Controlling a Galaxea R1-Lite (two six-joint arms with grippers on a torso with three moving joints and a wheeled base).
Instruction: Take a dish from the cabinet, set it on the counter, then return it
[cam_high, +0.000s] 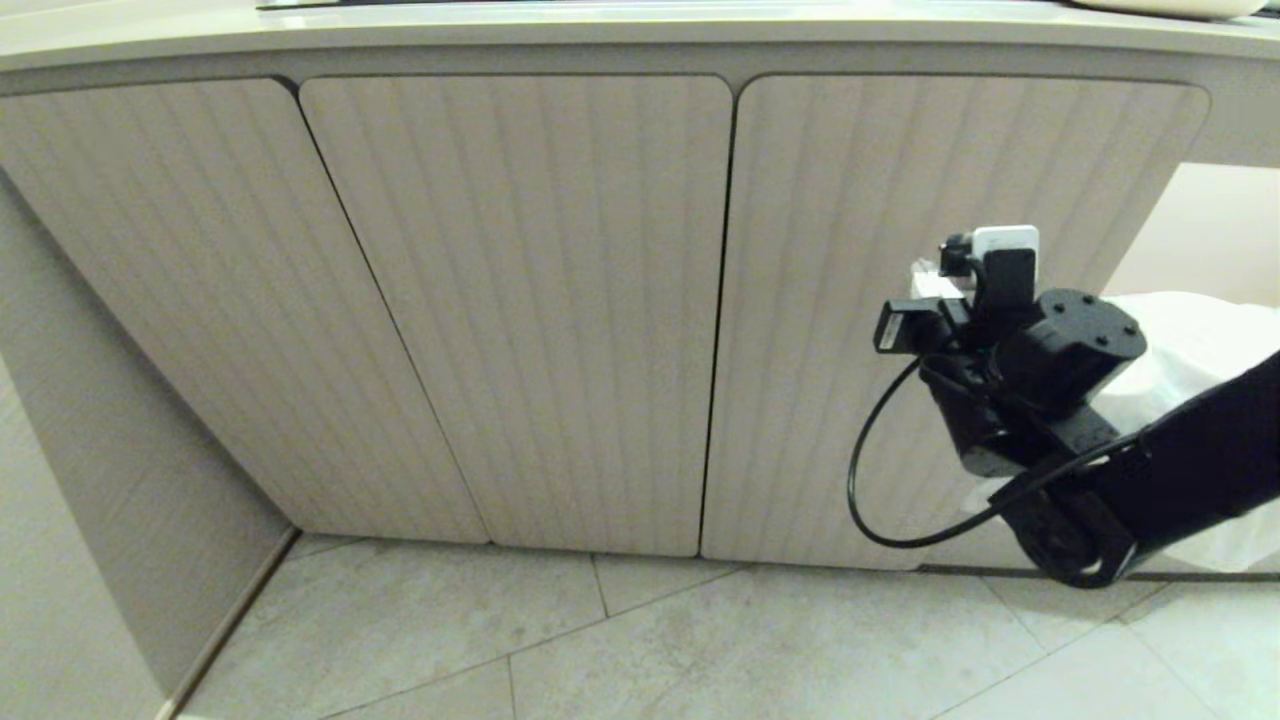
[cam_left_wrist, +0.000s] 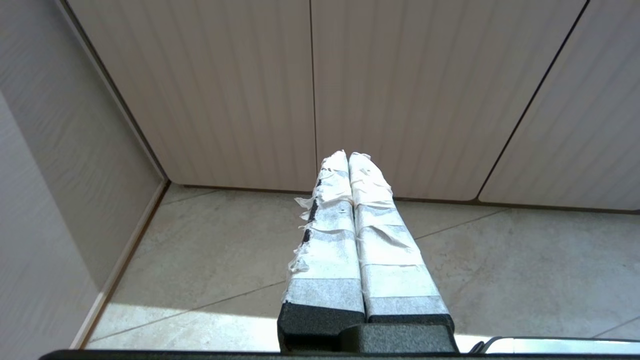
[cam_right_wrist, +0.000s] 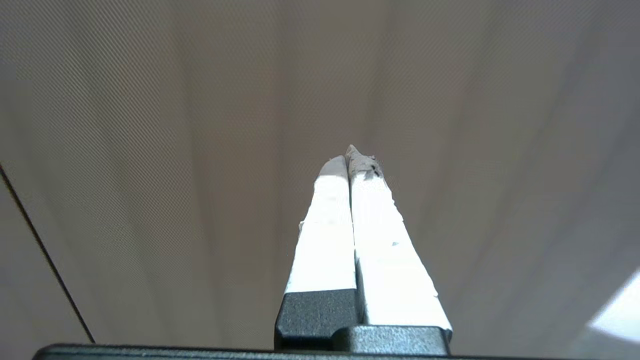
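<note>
The cabinet (cam_high: 520, 300) fills the head view, its ribbed beige doors all closed. Along the top runs the counter (cam_high: 600, 25), seen only as a cream rim. The dish is out of view. My right gripper (cam_high: 925, 280) is raised in front of the rightmost door (cam_high: 850, 200), near its middle. In the right wrist view the right gripper (cam_right_wrist: 348, 160) is shut with nothing in it, its taped tips close to the door's ribbed face (cam_right_wrist: 200, 125). My left gripper (cam_left_wrist: 348, 155) is shut and empty, pointing at the foot of the cabinet doors (cam_left_wrist: 310, 100).
A tiled floor (cam_high: 700, 640) lies before the cabinet. A beige side panel (cam_high: 100, 450) stands at the left. Something white and crumpled (cam_high: 1200, 340) sits behind my right arm at the right. A pale rounded edge (cam_high: 1170, 6) rests on the counter's far right; I cannot tell what it is.
</note>
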